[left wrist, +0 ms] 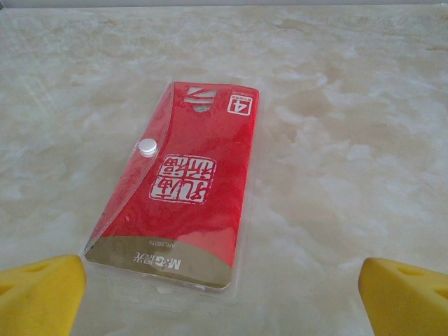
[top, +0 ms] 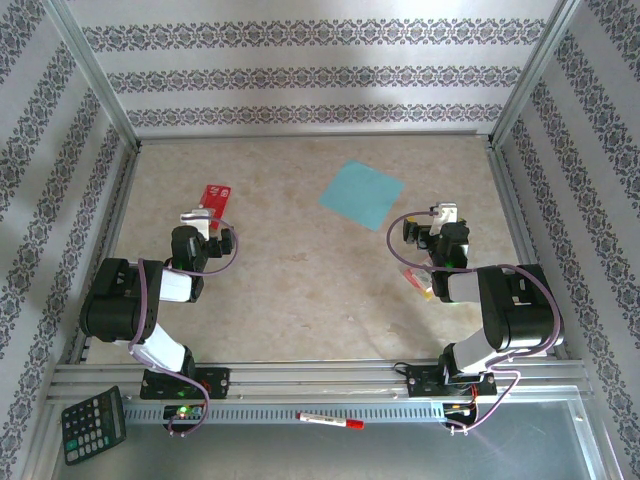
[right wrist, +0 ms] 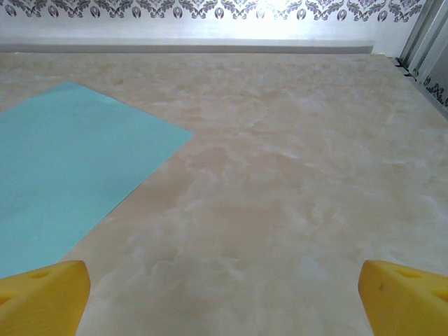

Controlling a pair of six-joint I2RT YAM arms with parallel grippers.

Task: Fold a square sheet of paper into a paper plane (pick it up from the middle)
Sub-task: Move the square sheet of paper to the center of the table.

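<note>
Left gripper (top: 199,216), top view: jaws spread wide and empty, at the near end of a red packet (top: 214,196).
Right gripper (top: 441,213), top view: jaws wide apart, holding nothing, toward the table's right side.
Square sheet of paper (top: 362,193), top view: flat on the table, at 1 o'clock from the table's middle and 10 o'clock from the right gripper, apart from it. Its sides are equal, so it has no long axis. It is turned so its corners point near 12, 3, 6 and 9 o'clock.
Table (top: 300,285), top view: beige marbled top in a metal frame, with patterned walls (top: 320,75) on three sides. A calculator (top: 92,425) lies at 7 o'clock and a pen (top: 330,421) on the near rail.
Left wrist view: yellow fingertips (left wrist: 42,290) sit in the lower corners, parted. The red packet (left wrist: 189,182) lies ahead, its long axis running 6 to 12 o'clock, leaning toward 1.
Right wrist view: yellow fingertips (right wrist: 42,294) are parted. The sheet (right wrist: 70,168) lies at 9 to 10 o'clock, with a corner pointing to 3. Marbled top reaches the wall at 12.
</note>
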